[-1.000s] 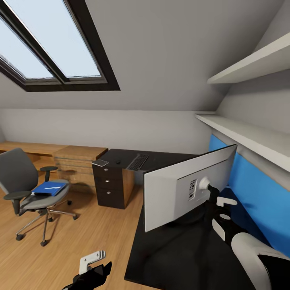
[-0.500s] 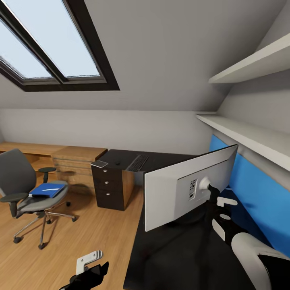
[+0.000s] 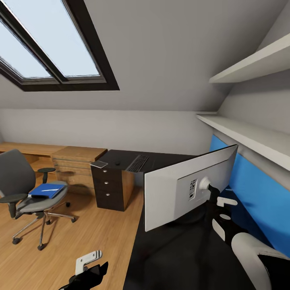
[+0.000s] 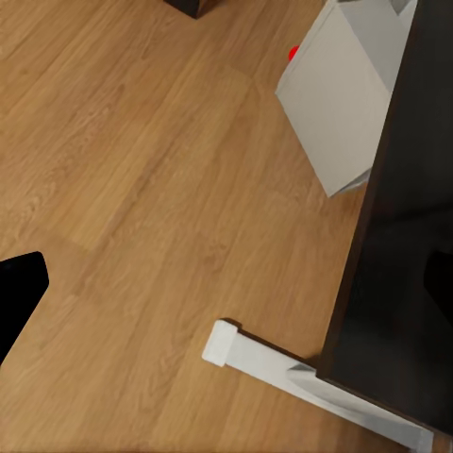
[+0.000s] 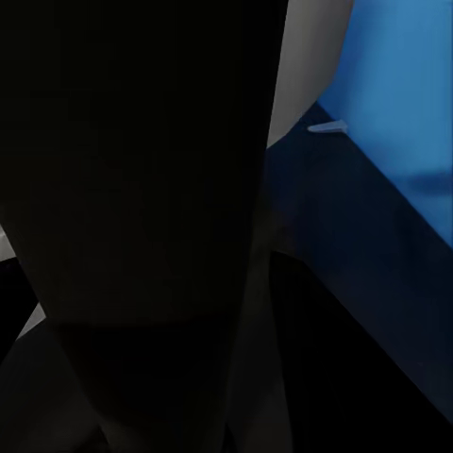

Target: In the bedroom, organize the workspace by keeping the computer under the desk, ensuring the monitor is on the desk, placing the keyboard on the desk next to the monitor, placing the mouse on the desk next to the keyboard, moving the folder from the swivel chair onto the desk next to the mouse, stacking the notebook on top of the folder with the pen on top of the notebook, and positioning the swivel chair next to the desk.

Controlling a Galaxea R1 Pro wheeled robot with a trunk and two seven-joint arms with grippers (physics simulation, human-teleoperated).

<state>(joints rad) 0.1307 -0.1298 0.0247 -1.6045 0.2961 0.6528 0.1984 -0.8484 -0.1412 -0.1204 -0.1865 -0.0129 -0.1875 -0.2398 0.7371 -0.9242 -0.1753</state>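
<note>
The head view looks forward and slightly down across the desk [image 3: 177, 257], facing the monitor [image 3: 189, 187] back at close range, with the chair [image 3: 24, 189] far off. The left wrist view looks straight down at the floor [image 4: 142, 189] beside the desk [image 4: 406, 236] edge, the computer [image 4: 344, 94] ahead of the gripper. The right wrist view sits very close against the monitor [image 5: 142, 189], sharing the desk [image 5: 359, 283].

You have a glossy black desk [image 3: 169, 257] carrying a monitor [image 3: 181, 189] with a light grey back. The chair [image 3: 20, 189] is grey with black armrests and holds a bright blue folder [image 3: 46, 190]. The floor [image 4: 132, 160] is warm wood-grain, the tower case [image 4: 344, 94] pale grey with a red light.
</note>
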